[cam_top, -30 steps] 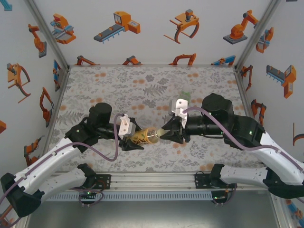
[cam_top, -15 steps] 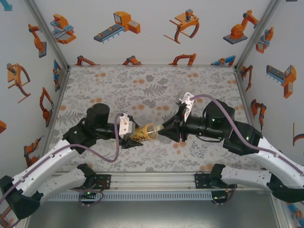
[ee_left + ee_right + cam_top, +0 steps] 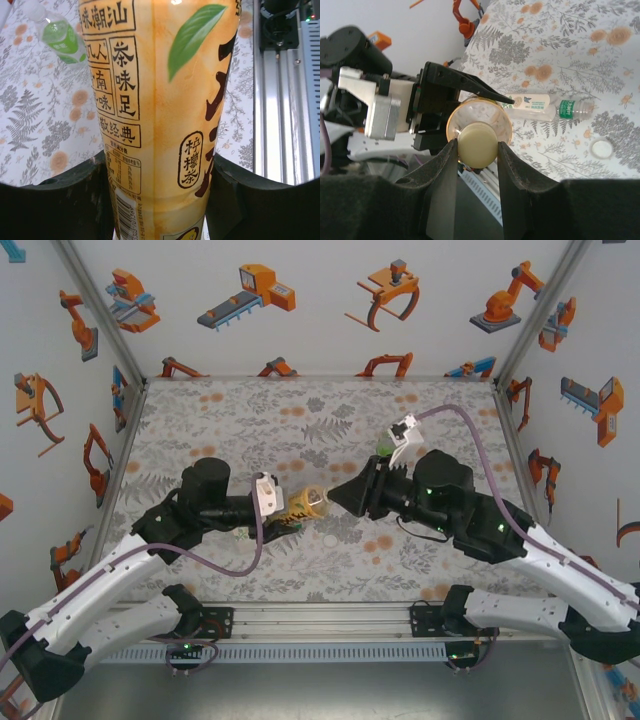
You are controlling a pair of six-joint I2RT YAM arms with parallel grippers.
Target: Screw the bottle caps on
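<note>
Overhead view: left gripper [image 3: 288, 512] and right gripper [image 3: 336, 497] meet tip to tip over the middle of the counter [image 3: 250, 420], with an amber tea bottle [image 3: 306, 507] held sideways between them. Left wrist view: left jaws clenched on the bottle's labelled body. Right wrist view: right jaws grasping the white cap [image 3: 477, 146], which sits at the bottle's mouth.

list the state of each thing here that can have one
left end effector: shut on the tea bottle
tea bottle: held sideways
right end effector: shut on the held cap
held cap: on the tea bottle's mouth
loose cap: lying on the table
clear bottle: lying on its side
green bottle: on the table, untouched
</note>
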